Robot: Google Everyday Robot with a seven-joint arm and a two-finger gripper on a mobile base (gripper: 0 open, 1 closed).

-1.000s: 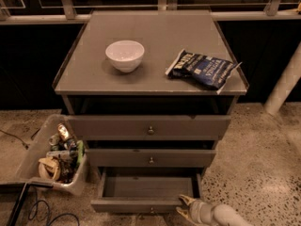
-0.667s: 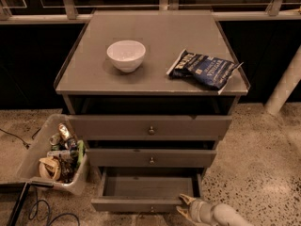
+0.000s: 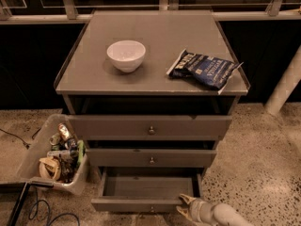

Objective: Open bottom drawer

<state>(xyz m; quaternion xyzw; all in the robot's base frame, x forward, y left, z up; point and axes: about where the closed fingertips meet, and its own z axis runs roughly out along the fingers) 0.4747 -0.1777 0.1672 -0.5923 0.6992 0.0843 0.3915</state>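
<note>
The bottom drawer [image 3: 136, 204] of the grey cabinet is pulled out, showing its shallow grey interior [image 3: 146, 186]. Its small round knob [image 3: 151, 210] sits at the lower edge of the view. My gripper [image 3: 185, 206] is low at the right end of the drawer's front, astride it, with its fingers apart and the drawer's front edge between them. It is well right of the knob. The middle drawer [image 3: 151, 158] and the top drawer [image 3: 150, 127] above stick out a little.
A white bowl [image 3: 126, 54] and a dark blue snack bag [image 3: 204, 68] lie on the cabinet top. A white bin of cans and trash [image 3: 56, 157] stands on the floor to the left, with cables [image 3: 37, 213] in front. A white pole [image 3: 284, 86] stands at the right.
</note>
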